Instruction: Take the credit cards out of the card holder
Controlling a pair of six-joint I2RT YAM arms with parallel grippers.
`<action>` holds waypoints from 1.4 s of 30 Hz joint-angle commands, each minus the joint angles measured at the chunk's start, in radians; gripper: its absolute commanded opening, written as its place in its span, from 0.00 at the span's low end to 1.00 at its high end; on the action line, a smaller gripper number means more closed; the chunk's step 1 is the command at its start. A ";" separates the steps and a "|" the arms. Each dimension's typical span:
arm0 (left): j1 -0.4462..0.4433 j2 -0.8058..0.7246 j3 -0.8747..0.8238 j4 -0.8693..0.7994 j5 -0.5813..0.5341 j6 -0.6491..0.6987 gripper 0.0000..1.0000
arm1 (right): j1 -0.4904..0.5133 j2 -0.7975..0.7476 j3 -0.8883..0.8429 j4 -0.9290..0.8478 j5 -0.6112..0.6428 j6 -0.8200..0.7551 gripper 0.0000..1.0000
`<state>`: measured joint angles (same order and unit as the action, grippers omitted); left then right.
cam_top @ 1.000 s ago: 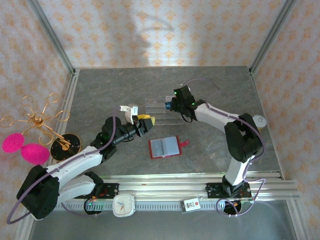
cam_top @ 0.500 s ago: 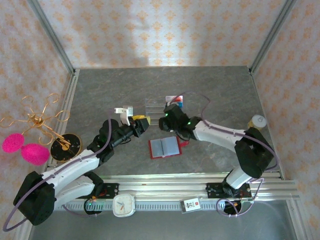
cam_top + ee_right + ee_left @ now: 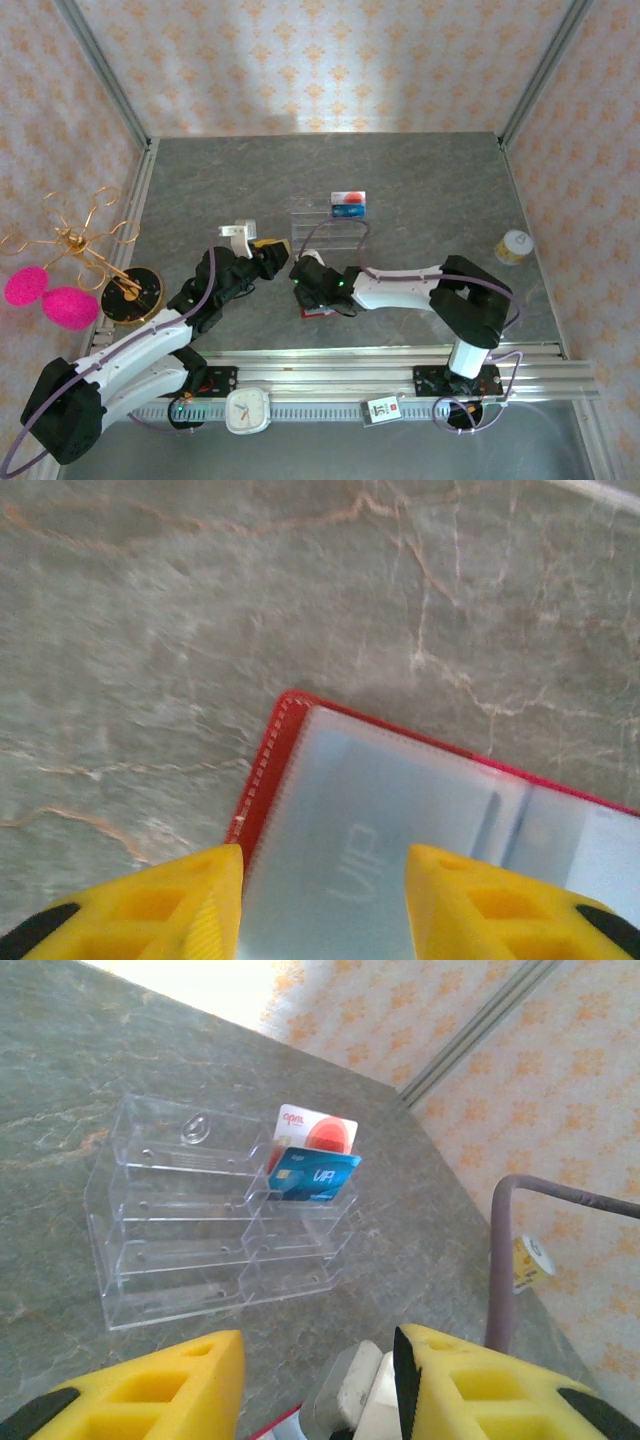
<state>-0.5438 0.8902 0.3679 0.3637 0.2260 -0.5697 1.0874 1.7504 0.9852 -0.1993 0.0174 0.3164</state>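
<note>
While the left gripper (image 3: 318, 1340) hovers with its yellow fingers parted and nothing between them, facing the clear rack (image 3: 190, 1210), the work lies just to its right. There the right gripper (image 3: 320, 855) hangs low over the card holder (image 3: 262, 790), which lies open and flat on the table (image 3: 150, 630) near the front edge, between the two arms. Its jaws stand apart and grip nothing, one finger just outside the red left border and the other above the left page. Under that page's clear sleeve sits a card (image 3: 360, 810) lettered VIP. The sleeve's mouth seems to face the spine, though the cloudy plastic leaves that unsure.

Further right and back, two credit cards stand upright in the rack's right-hand slots, the pale card (image 3: 318, 1130) with a red mark behind the blue card (image 3: 313, 1175).

The step in hand looks like fetching the sleeved card. To do it well, find the card's free edge at the mouth first, then nip only that edge with a narrow pinch, so the plastic film is not caught with it. Draw it out along the sleeve, flat to the table, not upward. The holder is light and will likely slide or fold shut. The free left gripper could press down the red border or the far page while the right one pulls.
</note>
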 commanded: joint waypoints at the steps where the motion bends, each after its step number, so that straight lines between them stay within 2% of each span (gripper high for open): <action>1: -0.007 -0.013 -0.017 -0.031 -0.026 -0.010 0.43 | 0.012 0.041 0.008 -0.052 0.089 0.003 0.43; 4: -0.007 0.001 -0.020 -0.048 -0.025 -0.010 0.42 | 0.017 0.074 0.009 -0.060 0.101 0.007 0.36; 8: -0.007 0.033 -0.023 -0.060 -0.006 -0.010 0.39 | 0.016 0.053 -0.015 -0.030 0.103 0.043 0.12; 11: -0.009 0.069 -0.035 -0.045 0.014 -0.010 0.35 | 0.011 0.004 -0.048 0.030 0.095 0.072 0.01; 12: -0.014 0.085 -0.035 -0.039 0.023 -0.010 0.32 | 0.011 -0.011 -0.057 0.048 0.095 0.081 0.00; 17: -0.069 0.227 -0.010 -0.020 0.062 -0.033 0.07 | -0.007 -0.103 -0.119 0.150 0.067 0.129 0.00; 19: -0.095 0.293 0.003 -0.004 0.071 -0.034 0.00 | -0.013 -0.129 -0.139 0.177 0.056 0.150 0.00; 25: -0.146 0.447 0.045 0.046 0.104 -0.046 0.00 | -0.017 -0.186 -0.192 0.215 0.066 0.203 0.02; 28: -0.162 0.493 0.070 0.075 0.128 -0.050 0.00 | -0.017 -0.241 -0.232 0.214 0.105 0.236 0.25; 30: -0.180 0.528 0.093 0.093 0.150 -0.054 0.00 | -0.017 -0.297 -0.265 0.206 0.147 0.259 0.30; 37: -0.255 0.690 0.197 0.105 0.213 -0.056 0.00 | -0.028 -0.510 -0.369 0.134 0.248 0.343 0.30; 42: -0.286 0.779 0.241 0.118 0.254 -0.073 0.00 | -0.048 -0.598 -0.422 0.112 0.223 0.372 0.30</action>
<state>-0.8238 1.6485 0.5858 0.4423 0.4397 -0.6212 1.0508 1.1934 0.5903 -0.0395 0.2031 0.6468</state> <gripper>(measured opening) 0.044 0.304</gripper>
